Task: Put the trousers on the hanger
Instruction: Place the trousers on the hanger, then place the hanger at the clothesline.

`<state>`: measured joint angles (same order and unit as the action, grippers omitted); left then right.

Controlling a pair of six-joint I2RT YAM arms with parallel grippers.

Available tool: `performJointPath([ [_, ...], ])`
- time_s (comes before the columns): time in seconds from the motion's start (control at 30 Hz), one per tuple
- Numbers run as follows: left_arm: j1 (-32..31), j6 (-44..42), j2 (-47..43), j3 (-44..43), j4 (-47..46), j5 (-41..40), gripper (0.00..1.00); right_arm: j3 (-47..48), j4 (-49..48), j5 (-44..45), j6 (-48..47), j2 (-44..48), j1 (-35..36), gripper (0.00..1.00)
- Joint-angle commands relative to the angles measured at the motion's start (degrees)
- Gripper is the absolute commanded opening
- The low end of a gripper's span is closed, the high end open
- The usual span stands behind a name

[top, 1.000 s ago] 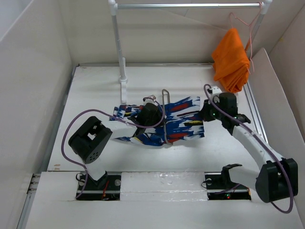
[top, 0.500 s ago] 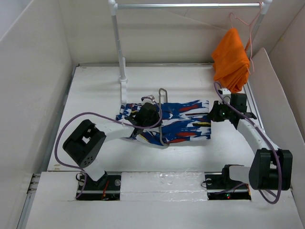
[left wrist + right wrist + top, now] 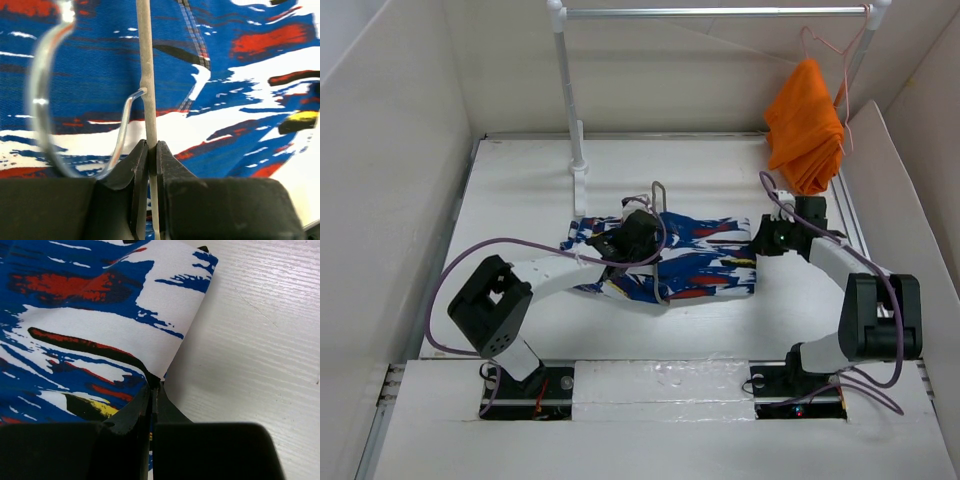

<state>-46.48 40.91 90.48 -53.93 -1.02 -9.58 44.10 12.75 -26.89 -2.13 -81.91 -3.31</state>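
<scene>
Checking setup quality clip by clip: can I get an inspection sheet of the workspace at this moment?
Surface: white table, with the trousers lying on it.
Job's things: trousers spread flat; hanger held up over them.
Clutter: nothing seen.
Grippers: left gripper, jaws shut on the hanger's bar; right gripper, jaws shut on the trousers' edge.
Cables: purple cable loops beside the left arm; another trails off the right arm.
Surroundings: white walls; rail at the back with an orange garment on a pink wire hanger.
</scene>
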Motion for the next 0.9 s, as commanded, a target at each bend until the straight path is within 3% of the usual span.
performJointPath([
  [0.0, -1.0, -0.7, -3.7, -4.9, 6.1, -6.1, 0.0, 0.5, -7.7, 3.9, -1.0, -1.0, 0.3, 0.0],
  [0.17, -2.7, -0.6, -4.8, -9.5, 6.7, -8.1, 0.0, -0.2, -7.7, 4.3, -0.1, -2.3, 2.7, 0.0],
  [0.2, -4.1, -0.9, -4.7, -11.9, 7.3, -8.9, 0.0, 0.0, -6.5, 4.4, -0.1, -1.8, 3.3, 0.05],
  [0.23, -4.7, -1.3, -4.7, -13.0, 8.8, -9.1, 0.0, 0.3, -5.6, 4.5, -0.3, 0.1, 3.9, 0.27],
  [0.33, -6.1, -1.8, -4.8, -17.2, 10.8, -8.8, 0.0, 3.3, 0.7, 3.5, -0.9, 4.9, 6.6, 0.6],
  [0.43, -6.1, -1.7, -4.9, -21.0, 12.4, -8.2, 0.0, 7.5, 7.1, 5.0, 0.2, 13.6, 11.2, 0.72],
  [0.5, -6.1, -1.4, -3.8, -23.9, 14.8, -7.6, 0.0, 10.0, 10.3, 8.7, 1.9, 21.0, 16.0, 0.73],
  [0.57, -6.1, -1.2, -2.2, -26.0, 17.4, -7.4, 0.0, 10.1, 10.3, 8.5, 5.6, 22.4, 19.3, 0.73],
  [0.73, -6.1, 0.7, 0.9, -31.1, 21.8, -3.5, 0.0, 3.6, -1.1, 6.9, 21.2, 27.8, 33.9, 0.6],
  [0.87, -6.1, 1.4, 2.0, -33.3, 22.1, -2.2, 0.0, 0.0, -11.6, 8.6, 29.0, 25.1, 40.9, 0.71],
])
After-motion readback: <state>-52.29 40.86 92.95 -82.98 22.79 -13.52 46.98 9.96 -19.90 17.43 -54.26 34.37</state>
